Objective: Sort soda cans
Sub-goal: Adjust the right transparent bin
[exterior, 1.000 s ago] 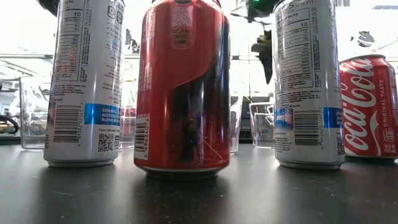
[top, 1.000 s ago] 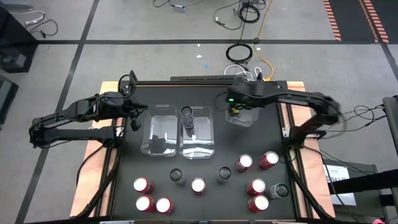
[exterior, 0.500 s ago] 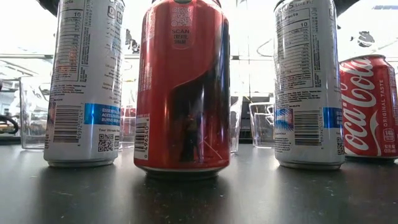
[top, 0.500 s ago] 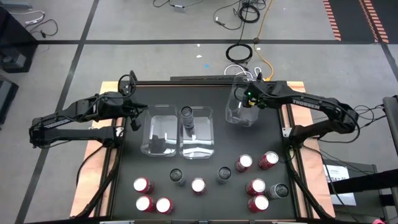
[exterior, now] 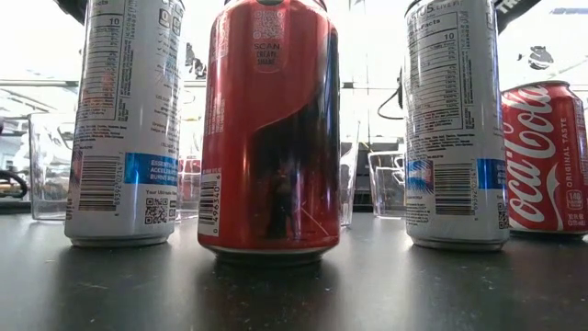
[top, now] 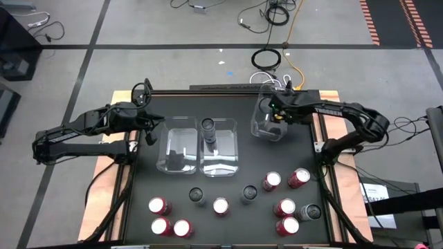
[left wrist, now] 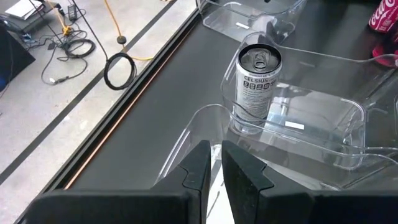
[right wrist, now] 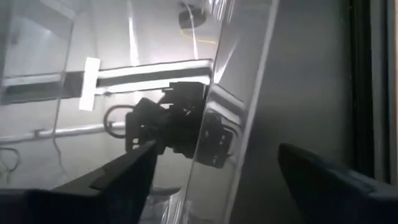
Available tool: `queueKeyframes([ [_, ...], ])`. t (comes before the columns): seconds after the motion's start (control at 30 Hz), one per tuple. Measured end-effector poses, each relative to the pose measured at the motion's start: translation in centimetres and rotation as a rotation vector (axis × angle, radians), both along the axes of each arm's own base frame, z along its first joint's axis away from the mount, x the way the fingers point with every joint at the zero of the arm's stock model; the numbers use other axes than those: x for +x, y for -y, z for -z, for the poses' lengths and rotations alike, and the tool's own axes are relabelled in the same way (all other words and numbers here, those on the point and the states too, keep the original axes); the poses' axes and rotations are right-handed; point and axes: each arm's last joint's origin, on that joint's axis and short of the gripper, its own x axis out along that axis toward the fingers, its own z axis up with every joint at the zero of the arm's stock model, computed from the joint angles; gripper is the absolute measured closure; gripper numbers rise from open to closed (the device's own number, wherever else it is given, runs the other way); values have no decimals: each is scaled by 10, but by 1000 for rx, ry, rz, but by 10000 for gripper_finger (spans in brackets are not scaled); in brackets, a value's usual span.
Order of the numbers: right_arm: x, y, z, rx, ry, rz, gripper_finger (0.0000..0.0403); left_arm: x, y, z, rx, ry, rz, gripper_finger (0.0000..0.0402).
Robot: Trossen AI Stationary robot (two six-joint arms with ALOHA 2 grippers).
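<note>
My right gripper point(top: 271, 115) hangs over the small clear bin point(top: 268, 128) at the table's far right, fingers spread wide and empty. My left gripper point(top: 149, 124), fingers nearly together and empty, waits beside the left bin point(top: 177, 152). One silver Celsius can point(left wrist: 259, 81) stands in the middle bin point(top: 220, 158); the remaining soda cans point(top: 220, 205) stand along the near edge.
</note>
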Motion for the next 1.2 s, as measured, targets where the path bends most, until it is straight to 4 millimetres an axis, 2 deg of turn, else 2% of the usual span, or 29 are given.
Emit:
queueKeyframes([
  [0.3,3,0,10,51,-25,-3,268,0,0,0,0,0,0,349],
  [0.53,6,-11,9,75,-65,-63,384,0,0,0,0,-1,0,349],
  [0.6,8,-15,9,74,-70,-83,395,0,0,0,0,-1,0,349],
  [0.77,16,-31,9,101,-67,-149,392,0,0,0,1,-1,1,349],
  [1.2,30,-83,-4,98,17,-195,401,0,0,0,6,-4,5,349],
])
